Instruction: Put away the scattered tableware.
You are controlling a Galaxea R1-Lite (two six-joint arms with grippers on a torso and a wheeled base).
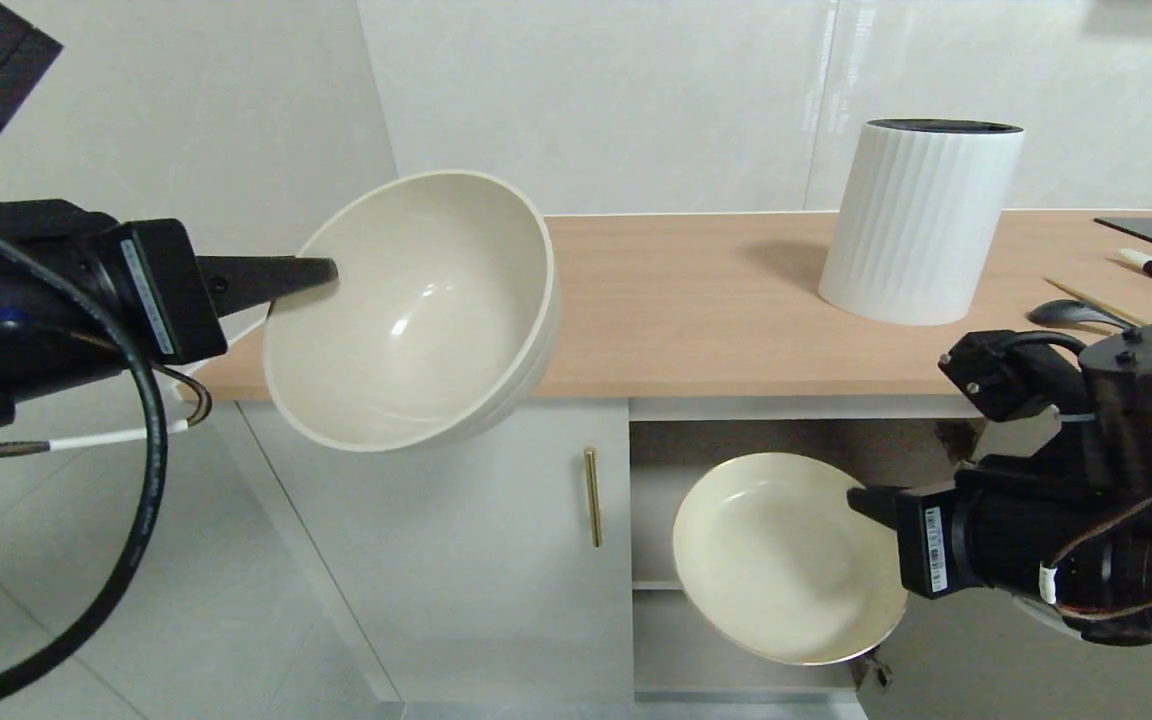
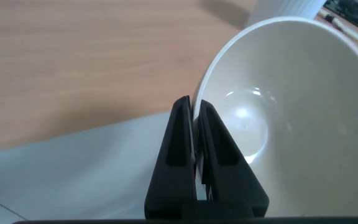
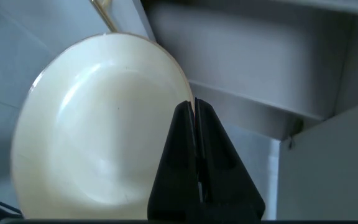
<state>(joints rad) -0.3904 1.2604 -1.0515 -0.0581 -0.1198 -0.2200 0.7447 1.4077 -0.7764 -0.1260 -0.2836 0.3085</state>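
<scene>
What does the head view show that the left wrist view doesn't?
Head view's extras: the right gripper holding a plate by the open cabinet, a gold door handle, and a spoon on the counter. Left wrist's extra: a close look at the fingers pinching the rim of the bowl, one inside, one outside. Shared: the bowl, the left gripper, the wooden counter and the white container.

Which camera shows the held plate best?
The head view: nearly the whole plate shows, its rim pinched by the right end effector. The right wrist view crops it close up; the left wrist view faces the bowl.
</scene>
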